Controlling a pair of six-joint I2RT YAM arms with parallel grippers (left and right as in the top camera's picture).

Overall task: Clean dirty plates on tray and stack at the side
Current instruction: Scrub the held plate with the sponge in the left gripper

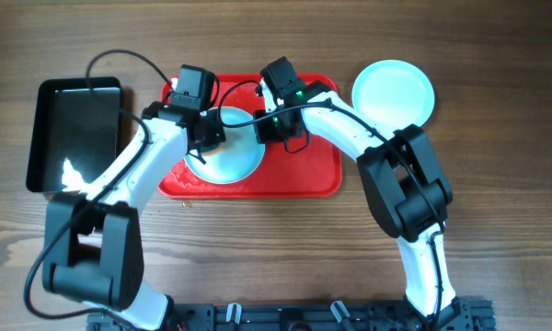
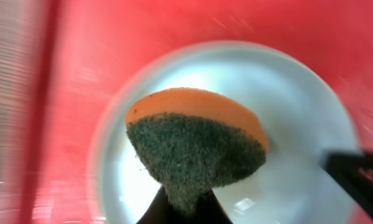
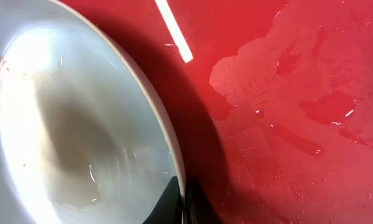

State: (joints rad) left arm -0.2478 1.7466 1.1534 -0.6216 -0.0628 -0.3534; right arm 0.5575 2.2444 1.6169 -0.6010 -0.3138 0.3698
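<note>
Left gripper (image 2: 183, 210) pinches an orange-and-green sponge (image 2: 196, 146) just over a plate (image 2: 298, 106) on the red tray (image 2: 81, 62). Right gripper (image 3: 181, 202) is clamped on that plate's rim. Wet patches (image 3: 286, 93) on tray. Second plate (image 1: 393, 92) sits on table (image 1: 497, 230) right of tray; black bin (image 1: 74, 133) left.

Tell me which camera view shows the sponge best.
Left wrist: the sponge sits mid-frame, orange top and dark scouring face, pinched in the left gripper over the plate. Overhead, that gripper hides it. The right wrist view shows none of it.
</note>
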